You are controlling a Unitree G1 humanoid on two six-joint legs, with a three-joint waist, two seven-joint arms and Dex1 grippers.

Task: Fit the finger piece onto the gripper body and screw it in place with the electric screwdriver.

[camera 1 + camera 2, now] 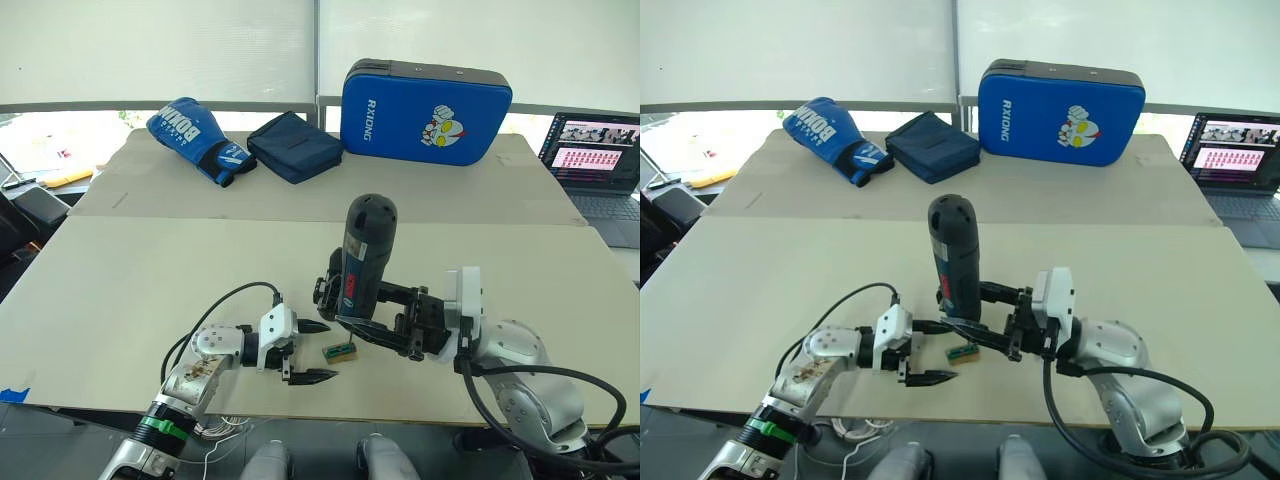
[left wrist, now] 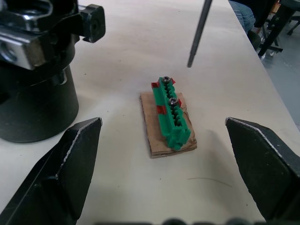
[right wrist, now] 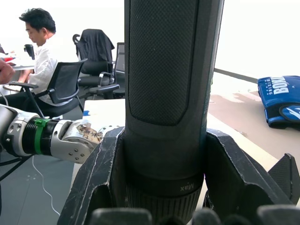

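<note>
The electric screwdriver stands nearly upright over the near edge of the table, pinched low on its barrel by the right gripper, whose fingers press on both sides of the grip. Its thin bit hangs in the air just beyond a small green block with two screw heads on top. The tip is apart from both screws and touches nothing. The block sits on a loose scrap of cardboard. Just beside it stands a black round-based assembly, likely the gripper body. I cannot tell where the finger piece is. The left gripper is low over the table with its fingers spread wide on either side of the block, touching neither block nor cardboard.

Risks:
- The bit is off-axis from the screws, so a straight push down would likely hit table or plastic.
- Nothing pins the block or cardboard, so torque could spin or skid them.
- The tall tool is held low, so it may tip or slip in the grip.
- A swing of the barrel could knock the black assembly.
</note>
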